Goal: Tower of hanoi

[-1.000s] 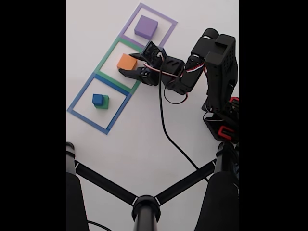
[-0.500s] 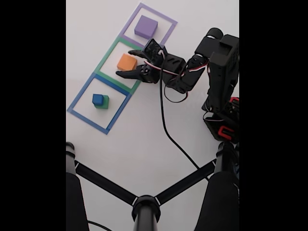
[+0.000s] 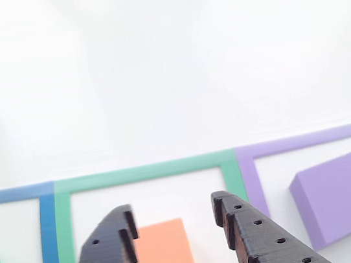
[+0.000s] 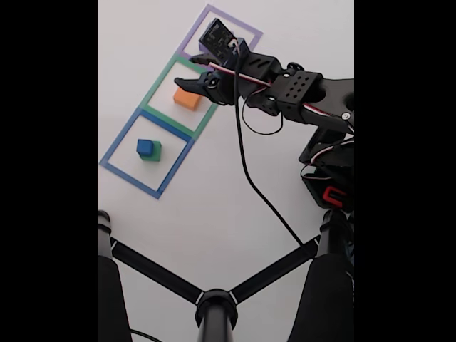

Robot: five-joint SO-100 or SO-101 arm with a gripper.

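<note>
Desk, plain white and matte, carries three tape square outlines in a slanted row in the fixed view: blue tape square at about 7 o'clock, green tape square in the middle, purple tape square at about 1 o'clock of it. Black arm reaches in from 3 o'clock, a black cable trailing from it across the desk.

Flat matte purple block lies inside the purple outline in the other view; in the fixed view the arm's wrist covers that spot. Matte orange square block sits inside the green outline. Matte green block rests inside the blue outline, with the small matte blue cube on it, towards its 9 o'clock edge.

Black two-finger gripper has its fingers spread apart, one at 9 o'clock and one at 3 o'clock of the orange block's near end; whether the fingers touch it cannot be told. In the fixed view the gripper hangs at the orange block's 12 o'clock.
</note>
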